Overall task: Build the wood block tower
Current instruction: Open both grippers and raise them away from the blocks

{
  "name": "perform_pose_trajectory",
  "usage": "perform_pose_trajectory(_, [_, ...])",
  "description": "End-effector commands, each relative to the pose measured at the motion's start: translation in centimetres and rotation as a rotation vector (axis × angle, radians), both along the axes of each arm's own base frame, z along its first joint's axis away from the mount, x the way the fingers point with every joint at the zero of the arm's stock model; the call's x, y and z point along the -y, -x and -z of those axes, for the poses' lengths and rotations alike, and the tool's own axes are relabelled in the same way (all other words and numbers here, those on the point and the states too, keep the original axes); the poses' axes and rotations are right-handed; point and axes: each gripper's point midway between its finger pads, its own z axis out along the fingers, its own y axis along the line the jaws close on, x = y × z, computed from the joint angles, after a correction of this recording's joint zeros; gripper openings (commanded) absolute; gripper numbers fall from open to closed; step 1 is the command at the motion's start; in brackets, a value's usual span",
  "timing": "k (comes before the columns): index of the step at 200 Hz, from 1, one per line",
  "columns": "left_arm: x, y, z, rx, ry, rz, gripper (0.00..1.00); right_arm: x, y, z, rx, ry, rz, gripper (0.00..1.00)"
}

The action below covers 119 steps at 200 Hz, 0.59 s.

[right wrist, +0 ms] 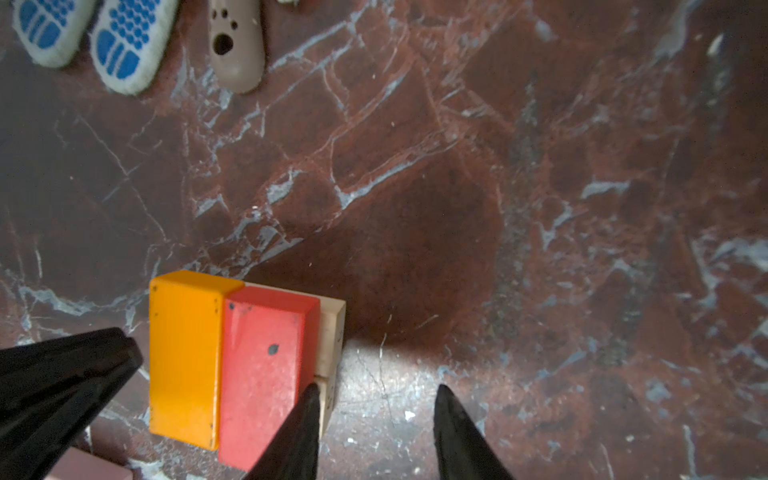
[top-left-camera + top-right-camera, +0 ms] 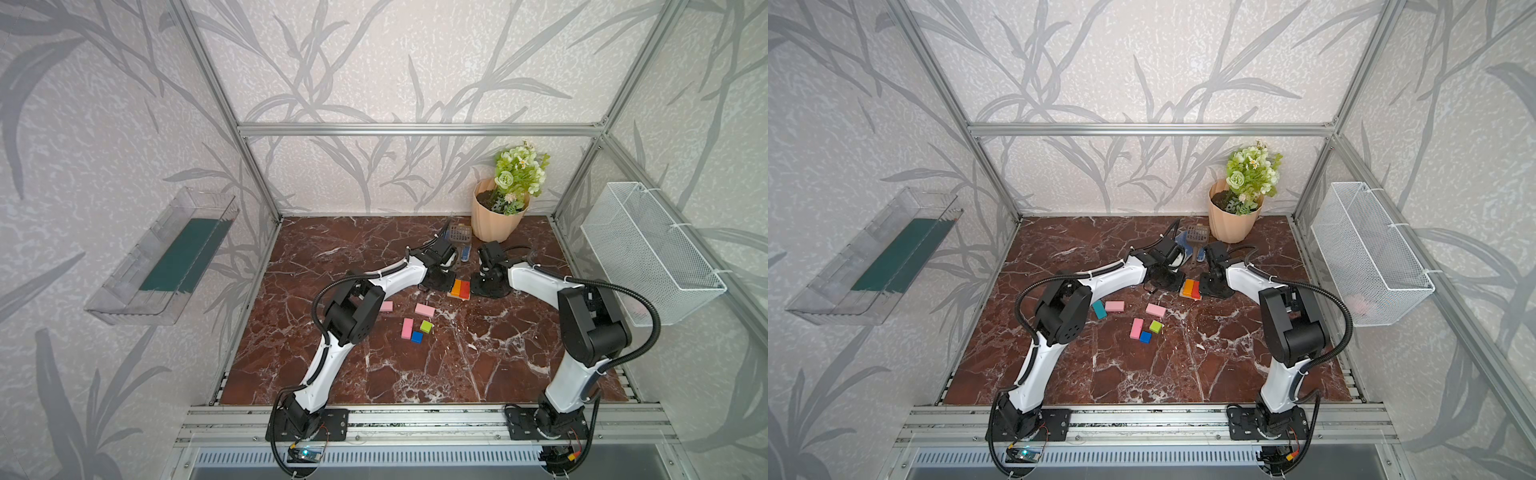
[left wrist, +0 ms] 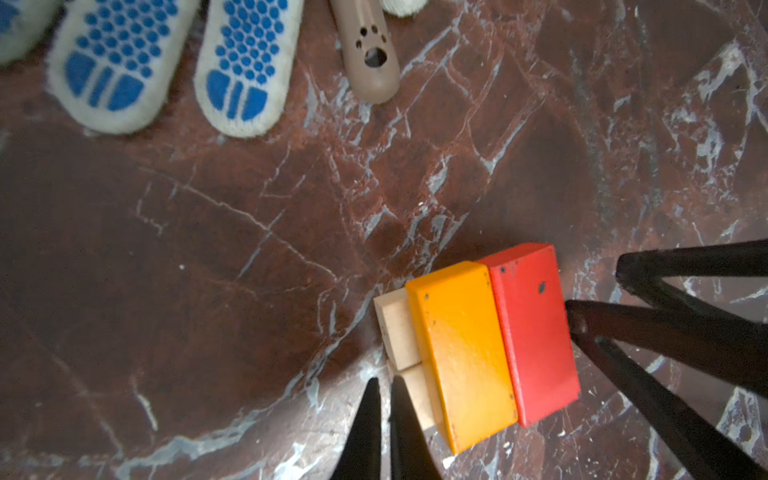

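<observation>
Closest to the camera, the aluminium rail [image 2: 415, 419] carrying both arm bases is seen at the front edge of the red-brown marble table [image 2: 415, 374]. Further back, the tower [image 2: 460, 289] is found between the two grippers. It is made of two tan wood blocks [image 3: 397, 328] laid side by side, with a glossy orange rectangular block [image 3: 461, 353] and a red rectangular block [image 3: 532, 328] set across them, side by side and touching.

Far left of the tower, a clear plastic tray [image 2: 162, 257] is mounted on the wall. Left of the tower and nearer the camera, a teal block [image 2: 1099, 309] is laid just beside a flat pink block [image 2: 1114, 306], and a second pink block [image 2: 1155, 310] is laid closer to the tower. Nearer the camera still, a third pink block [image 2: 1136, 328], a blue cube [image 2: 1145, 337] and a green cube [image 2: 1155, 326] are clustered.

At the tower's left side the left gripper [image 3: 384, 388] is held low, just beside the tan base, with its fingers pressed together and nothing between them. At the tower's right side the right gripper [image 1: 376, 399] is held with fingers apart and nothing between them. One finger is placed at the red block's edge, but contact cannot be judged.

Behind the tower, a white glove with blue dots [image 3: 120, 62] and a brown scoop handle [image 3: 370, 54] are laid. Behind and right of the tower a beige ribbed flowerpot [image 2: 494, 220] is stood, and far right a white wire basket [image 2: 648, 253] is hung.
</observation>
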Motion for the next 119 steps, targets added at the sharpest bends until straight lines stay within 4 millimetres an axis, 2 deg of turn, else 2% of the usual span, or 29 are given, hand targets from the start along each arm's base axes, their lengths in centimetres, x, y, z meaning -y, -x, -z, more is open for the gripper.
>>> perform_pose_trajectory(1, [-0.8, -0.1, -3.3, 0.052, 0.009, -0.002, 0.09, 0.3, -0.8, -1.8, 0.035, 0.002, 0.005, 0.45])
perform_pose_trajectory(24, [-1.3, 0.1, -4.4, 0.077, 0.017, -0.012, 0.09, 0.3, -0.7, -2.5, 0.051, -0.002, 0.005, 0.45])
perform_pose_trajectory(36, [-1.9, 0.3, -5.6, 0.109, 0.028, -0.023, 0.09, 0.5, -0.5, -3.5, 0.077, -0.001, 0.009, 0.45])
perform_pose_trajectory(41, [-2.3, 0.3, -6.3, 0.129, 0.033, -0.03, 0.09, 0.7, -0.3, -3.5, 0.076, 0.006, 0.009, 0.45])
perform_pose_trajectory(44, [-2.5, 0.3, -6.9, 0.143, 0.039, -0.034, 0.09, 0.7, -0.3, -4.6, 0.102, 0.003, 0.011, 0.45])
perform_pose_trajectory(63, [-4.9, 1.1, -10.0, 0.243, 0.058, -0.076, 0.09, 1.5, 0.6, -6.5, 0.148, 0.02, 0.012, 0.47])
perform_pose_trajectory(73, [-7.1, 1.6, -11.8, 0.315, 0.06, -0.132, 0.11, 1.8, 1.3, -7.7, 0.186, 0.016, 0.007, 0.48])
perform_pose_trajectory(81, [-9.6, 1.9, -13.3, 0.383, 0.041, -0.202, 0.14, 1.8, 2.0, -8.7, 0.221, 0.005, -0.002, 0.5])
perform_pose_trajectory(95, [-14.4, 2.7, -14.8, 0.506, -0.011, -0.322, 0.16, 1.3, 3.2, -10.4, 0.291, -0.036, -0.042, 0.54])
perform_pose_trajectory(107, [-18.3, 3.8, -15.7, 0.59, -0.049, -0.406, 0.21, 0.3, 4.5, -11.6, 0.347, -0.077, -0.088, 0.57])
perform_pose_trajectory(119, [-21.9, 5.2, -15.6, 0.647, -0.08, -0.468, 0.26, -1.5, 5.7, -12.5, 0.403, -0.122, -0.156, 0.59])
